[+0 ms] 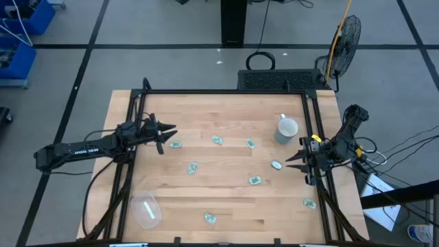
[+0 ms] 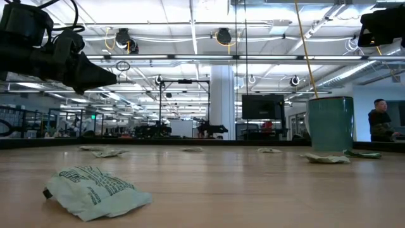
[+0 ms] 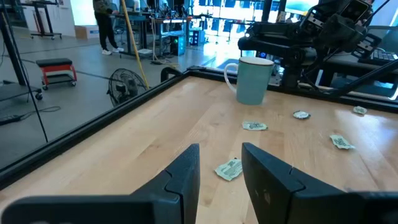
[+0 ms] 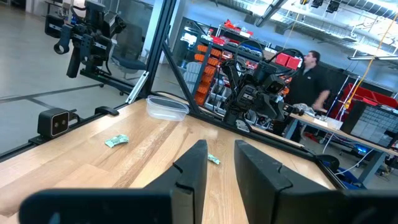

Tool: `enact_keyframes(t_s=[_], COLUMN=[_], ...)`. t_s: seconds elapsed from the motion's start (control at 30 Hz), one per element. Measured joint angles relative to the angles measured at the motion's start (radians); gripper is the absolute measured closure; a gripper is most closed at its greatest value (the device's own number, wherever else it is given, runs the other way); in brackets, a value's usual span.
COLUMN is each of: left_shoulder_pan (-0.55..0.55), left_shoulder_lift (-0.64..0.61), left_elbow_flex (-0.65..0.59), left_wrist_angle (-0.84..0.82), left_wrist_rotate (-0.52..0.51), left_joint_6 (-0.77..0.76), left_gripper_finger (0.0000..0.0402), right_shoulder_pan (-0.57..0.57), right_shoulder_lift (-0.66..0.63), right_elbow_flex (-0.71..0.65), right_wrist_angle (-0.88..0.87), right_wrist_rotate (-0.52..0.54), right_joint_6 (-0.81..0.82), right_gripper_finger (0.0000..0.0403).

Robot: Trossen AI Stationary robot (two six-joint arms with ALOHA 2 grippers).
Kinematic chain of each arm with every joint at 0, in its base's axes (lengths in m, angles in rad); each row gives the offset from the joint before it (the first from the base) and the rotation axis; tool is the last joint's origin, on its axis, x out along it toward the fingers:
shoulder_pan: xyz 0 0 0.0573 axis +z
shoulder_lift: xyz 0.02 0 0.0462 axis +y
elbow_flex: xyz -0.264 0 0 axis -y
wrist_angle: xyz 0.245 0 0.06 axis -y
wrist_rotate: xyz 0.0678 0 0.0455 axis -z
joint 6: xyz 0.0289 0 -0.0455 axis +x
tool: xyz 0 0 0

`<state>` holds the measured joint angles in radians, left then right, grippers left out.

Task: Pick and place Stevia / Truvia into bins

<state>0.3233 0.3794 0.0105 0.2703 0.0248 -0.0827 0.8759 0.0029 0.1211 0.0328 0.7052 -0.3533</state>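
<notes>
Task judged not yet started: the clear tub at the worktop's front-left corner is empty. About eight Stevia packets are left scattered flat mid-worktop, axes mixed. Left gripper is held over the left edge, fingers parted, empty. Right gripper is parked at the right edge near the mug, likewise apart and empty.

Wooden table: scattered sachets, mug, clear tub.
</notes>
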Motion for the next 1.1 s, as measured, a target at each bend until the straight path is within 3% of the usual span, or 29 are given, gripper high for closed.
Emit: enact_keyframes(t_s=[0.67,0.93,1.1], left_shoulder_pan=[0.000,0.000,0.000], left_shoulder_lift=[0.000,0.000,0.000], left_elbow_flex=[0.000,0.000,0.000], left_wrist_angle=[0.005,0.125,0.182], left_wrist_rotate=[0.000,-0.055,-0.093], left_joint_6=[-0.002,0.043,0.055], left_gripper_finger=[0.0279,0.0279,0.0279], right_shoulder_pan=[0.000,0.000,0.000], right_shoulder_lift=[0.000,0.000,0.000], right_elbow_flex=[0.000,0.000,0.000], right_wrist_angle=[0.000,0.001,0.004], right_wrist_rotate=[0.000,0.000,0.000], right_joint_6=[-0.056,-0.022,-0.116], right_gripper_finger=[0.0330,0.0330,0.0330])
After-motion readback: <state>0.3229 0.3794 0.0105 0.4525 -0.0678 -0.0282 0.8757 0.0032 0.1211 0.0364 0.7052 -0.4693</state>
